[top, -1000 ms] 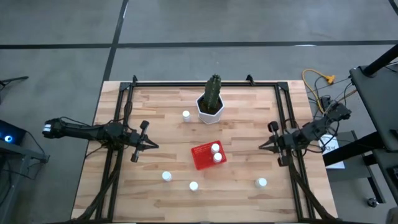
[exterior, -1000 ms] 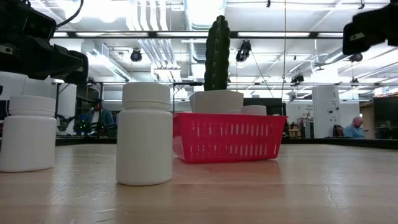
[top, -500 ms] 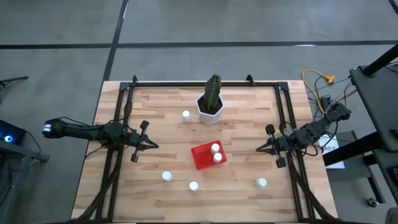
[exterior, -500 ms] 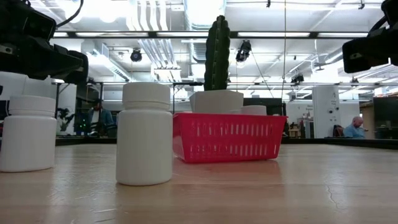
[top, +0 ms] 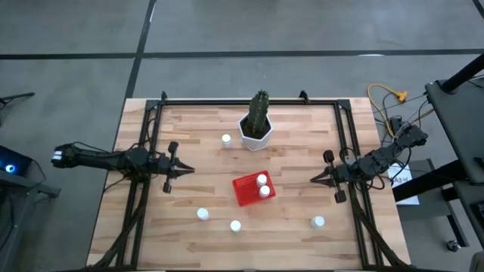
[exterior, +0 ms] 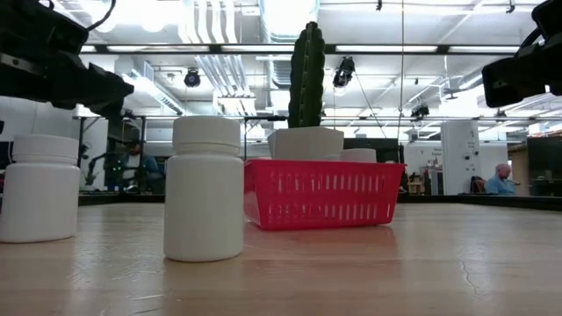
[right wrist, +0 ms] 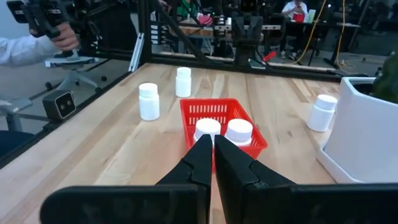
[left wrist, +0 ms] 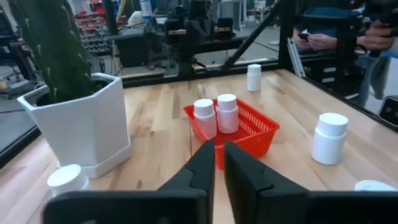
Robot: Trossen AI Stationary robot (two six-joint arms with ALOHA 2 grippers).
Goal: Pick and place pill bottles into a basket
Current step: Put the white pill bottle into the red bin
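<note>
Right hand (top: 314, 180) now lower.

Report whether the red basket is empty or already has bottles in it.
Partly filled. The red basket holds two upright white pill bottles along one side; the rest of its floor is bare. Four bottles stand outside on the table.

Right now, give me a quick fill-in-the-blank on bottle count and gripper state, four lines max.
1. The red basket holds ____ pill bottles.
2. ____ pill bottles stand on the table outside the basket.
3. The lone bottle near the cactus pot sits on the pot's ____ side in the high view.
4. The left gripper and right gripper both have their fingers ____.

Missing words: two; four; left; shut
</note>
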